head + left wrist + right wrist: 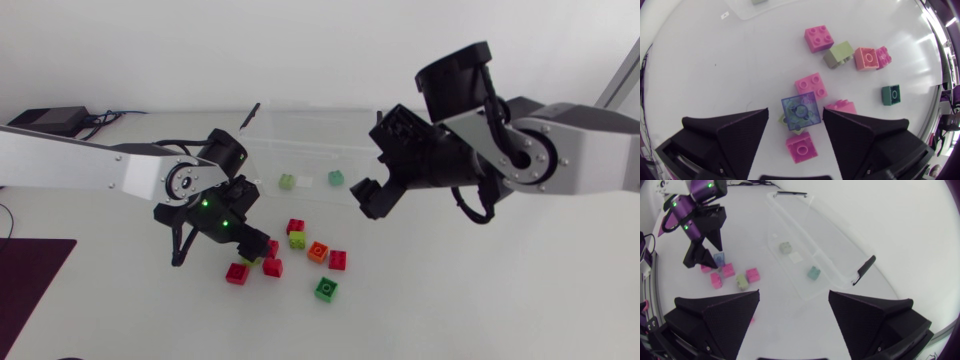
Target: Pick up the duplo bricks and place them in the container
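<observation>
My left gripper (250,244) is low over a cluster of duplo bricks on the white table. In the left wrist view its fingers straddle a see-through blue brick (801,110), open, with a small gap on each side. Red bricks (811,86) lie just ahead and a red one (801,147) lies below it. More bricks lie to the right: red (296,226), yellow-green (297,240), orange (318,251), red (337,260) and green (326,289). My right gripper (368,198) hangs open and empty over the clear container (300,130), which holds a pale green brick (785,247) and a teal one (814,272).
The container's black handles stand at its left and right ends. A dark mat (30,270) lies at the table's left edge, and a black box with cables (50,120) sits at the back left.
</observation>
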